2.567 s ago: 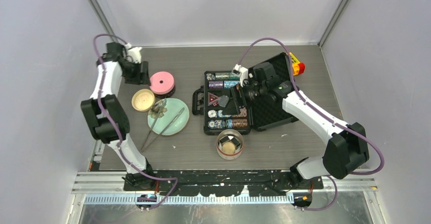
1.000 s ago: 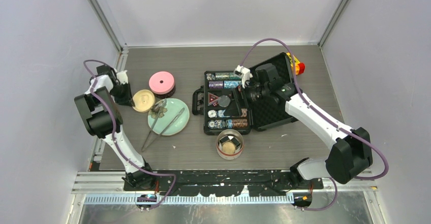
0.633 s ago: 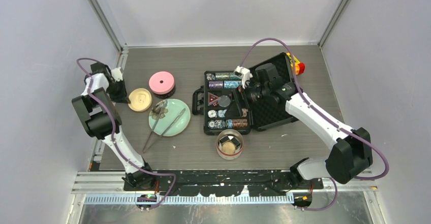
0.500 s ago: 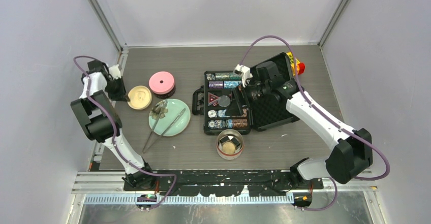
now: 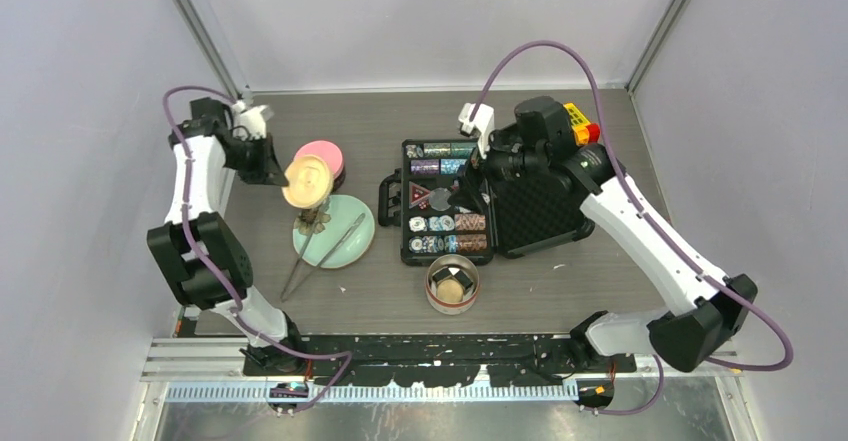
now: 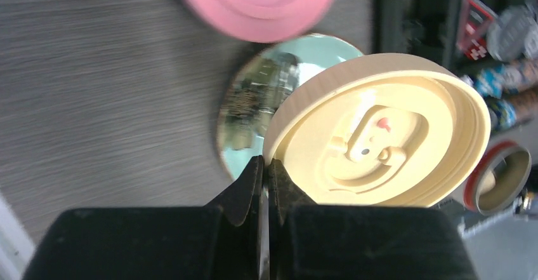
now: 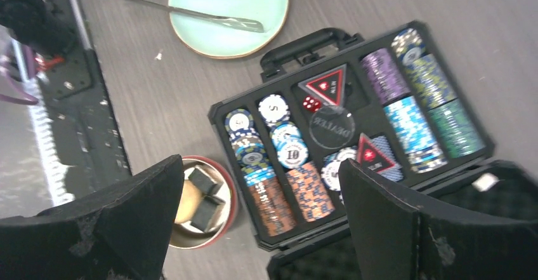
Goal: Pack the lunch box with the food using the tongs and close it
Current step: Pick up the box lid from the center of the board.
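Left tool [image 6: 263, 185] of mine is pressed tight on the edge of the cream lid [image 6: 380, 146]. The lid hangs in the air, tipped a bit, over the far side of the green plate [image 5: 350, 246]. My right tool [image 7: 260, 166] is spread wide with nothing in it. It hangs above the black case [image 5: 525, 216] of chips.

Closest to me on the counter [image 5: 380, 291] stands the open round tub [image 5: 429, 283]. Inside it I see a round tan piece [image 7: 184, 200] and two dark blocks [image 7: 203, 181]. The tub is just in front of the case.

A bit farther and to the left lie the long grey tongs [image 5: 335, 242]. Their joined end is on the counter and their two thin arms reach across the plate. At the far edge of the plate sits a small brown thing [image 5: 318, 216] that I cannot make out.

The case is beside the plate, on the right. It lies open, with rows of striped chips [image 7: 406, 102] in it.

Farthest back is the other tub with the pink lid [image 5: 325, 151], just behind the plate. The cream lid hides part of it from above.
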Motion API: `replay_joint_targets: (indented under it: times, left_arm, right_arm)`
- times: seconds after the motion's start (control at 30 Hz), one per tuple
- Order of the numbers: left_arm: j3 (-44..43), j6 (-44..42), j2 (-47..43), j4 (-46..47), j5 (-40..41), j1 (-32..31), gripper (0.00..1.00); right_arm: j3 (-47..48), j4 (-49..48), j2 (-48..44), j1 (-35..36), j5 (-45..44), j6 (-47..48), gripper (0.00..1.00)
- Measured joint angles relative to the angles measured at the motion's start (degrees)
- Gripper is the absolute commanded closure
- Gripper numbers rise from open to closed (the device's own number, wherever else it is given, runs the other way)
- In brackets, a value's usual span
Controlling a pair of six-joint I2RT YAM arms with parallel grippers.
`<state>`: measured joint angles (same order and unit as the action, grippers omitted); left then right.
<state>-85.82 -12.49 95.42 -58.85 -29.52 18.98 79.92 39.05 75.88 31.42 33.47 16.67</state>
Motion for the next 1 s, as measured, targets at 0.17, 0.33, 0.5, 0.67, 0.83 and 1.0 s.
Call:
replay_joint_targets:
  times: [0.17, 0.33, 0.5, 0.67, 0.83, 1.0]
  left_arm:
    - [-0.2, -3.1, -2.3, -5.6, -4.5, -10.4, 1.00]
    - [-0.5, -6.3, -3.5, -10.4, -10.1, -22.3, 1.00]
    - [-1.5, -9.6, -2.5, -16.6, -17.8, -29.6, 1.00]
    - [-2.0, -11.7, 0.7, -19.7, -21.6, -36.1, 1.00]
    - [-1.9, -12.9, 3.7, -21.8, -24.4, -43.2, 1.00]
    - [-1.9, -13.8, 6.0, -23.9, -27.8, -44.9, 1.00]
  right_arm:
    - [-0.2, 0.0, -3.8, 6.0, -7.6, 8.8, 0.04]
    - [-1.9, -0.5, -7.2, 11.3, -12.2, 16.0, 0.05]
    - [-3.7, -0.8, -7.5, 14.9, -15.0, 21.5, 0.05]
    - [-5.0, -0.8, -7.3, 19.7, -19.2, 26.8, 0.06]
    - [-6.6, -0.5, -7.2, 22.2, -19.9, 29.1, 0.09]
    - [-7.5, 0.7, -7.3, 23.5, -18.5, 29.8, 0.16]
